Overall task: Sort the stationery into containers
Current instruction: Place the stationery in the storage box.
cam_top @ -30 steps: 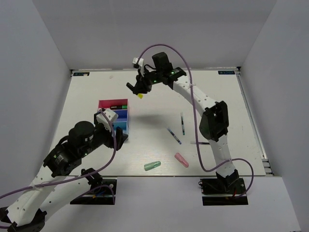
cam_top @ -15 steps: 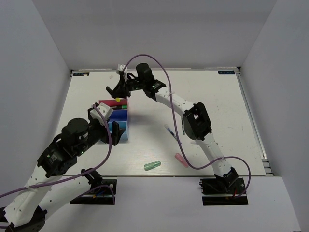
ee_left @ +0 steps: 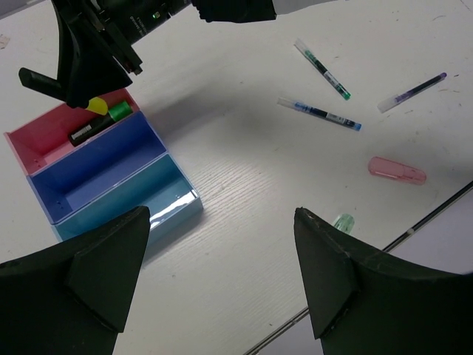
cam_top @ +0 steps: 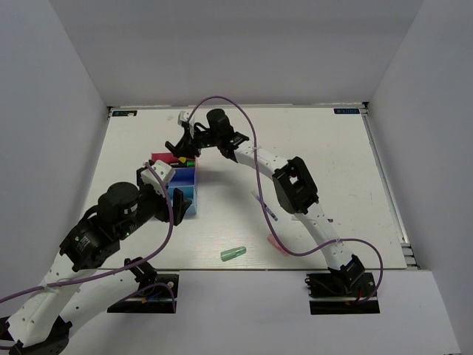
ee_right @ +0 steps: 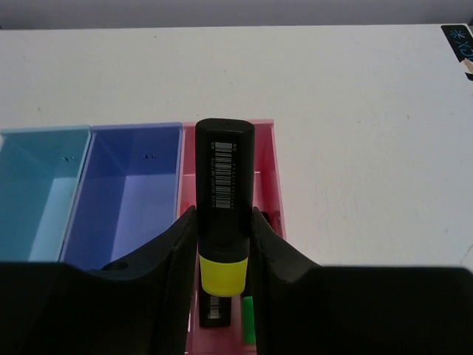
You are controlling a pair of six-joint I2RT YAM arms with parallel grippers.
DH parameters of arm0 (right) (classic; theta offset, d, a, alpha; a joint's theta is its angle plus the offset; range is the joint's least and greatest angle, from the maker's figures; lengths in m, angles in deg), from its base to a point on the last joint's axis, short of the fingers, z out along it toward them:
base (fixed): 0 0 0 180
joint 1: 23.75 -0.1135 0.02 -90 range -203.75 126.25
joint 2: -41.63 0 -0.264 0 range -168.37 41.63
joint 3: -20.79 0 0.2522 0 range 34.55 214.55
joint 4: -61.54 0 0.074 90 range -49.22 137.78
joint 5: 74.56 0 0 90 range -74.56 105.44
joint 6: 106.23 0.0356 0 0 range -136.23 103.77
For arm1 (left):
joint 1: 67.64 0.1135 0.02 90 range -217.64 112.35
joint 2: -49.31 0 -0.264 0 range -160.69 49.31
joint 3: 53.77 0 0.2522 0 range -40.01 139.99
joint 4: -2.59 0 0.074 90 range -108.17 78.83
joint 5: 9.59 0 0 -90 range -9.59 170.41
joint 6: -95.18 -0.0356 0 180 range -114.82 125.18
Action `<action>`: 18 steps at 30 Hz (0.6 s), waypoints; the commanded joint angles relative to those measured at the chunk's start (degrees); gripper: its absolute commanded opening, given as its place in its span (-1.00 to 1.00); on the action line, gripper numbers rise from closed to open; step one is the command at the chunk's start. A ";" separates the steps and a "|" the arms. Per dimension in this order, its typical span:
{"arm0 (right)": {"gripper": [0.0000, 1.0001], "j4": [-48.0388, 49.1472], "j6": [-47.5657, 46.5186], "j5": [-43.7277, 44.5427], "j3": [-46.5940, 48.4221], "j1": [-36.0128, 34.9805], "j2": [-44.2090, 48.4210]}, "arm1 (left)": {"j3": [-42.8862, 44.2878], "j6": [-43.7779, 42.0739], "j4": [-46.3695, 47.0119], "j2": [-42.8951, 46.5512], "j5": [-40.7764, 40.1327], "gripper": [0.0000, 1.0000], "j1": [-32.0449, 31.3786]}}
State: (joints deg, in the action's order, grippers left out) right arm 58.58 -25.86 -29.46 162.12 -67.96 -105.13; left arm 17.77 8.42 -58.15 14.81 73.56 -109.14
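The organizer's pink bin (cam_top: 161, 157), dark blue bin (cam_top: 185, 176) and light blue bin (cam_top: 185, 201) stand left of the middle. My right gripper (cam_top: 179, 150) is shut on a black marker with a yellow cap (ee_right: 224, 185) and holds it just above the pink bin (ee_right: 264, 170), cap down. A green-capped marker (ee_left: 100, 123) lies in that bin. My left gripper (ee_left: 222, 222) is open and empty, raised beside the light blue bin (ee_left: 140, 200). Three thin pens (ee_left: 319, 114), a pink capsule (ee_left: 397, 169) and a green capsule (cam_top: 233, 253) lie on the table.
The right arm stretches from the near right across the table, over the pens and part of the pink capsule. White walls enclose the table on three sides. The table's front edge runs just below the green capsule.
My right gripper has carried the yellow-capped marker left and down, from the far middle to just over the pink bin. My left arm has shifted slightly.
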 commanded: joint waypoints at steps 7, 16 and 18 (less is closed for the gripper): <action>0.02 3.69 -2.77 1.57 -2.23 0.44 1.65 | -0.03 0.89 -1.44 -0.39 1.23 0.78 -0.25; 0.14 4.93 2.14 4.03 -5.13 1.14 8.93 | 2.76 1.24 -3.72 -4.61 6.05 0.07 -0.25; -0.82 1.34 3.56 12.71 -6.88 1.75 12.80 | 4.26 1.06 -4.87 -8.19 10.42 -0.71 -0.25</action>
State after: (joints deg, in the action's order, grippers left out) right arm 59.11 -25.62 -24.55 156.04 -67.35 -102.97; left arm 18.77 9.58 -61.14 9.95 77.73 -109.14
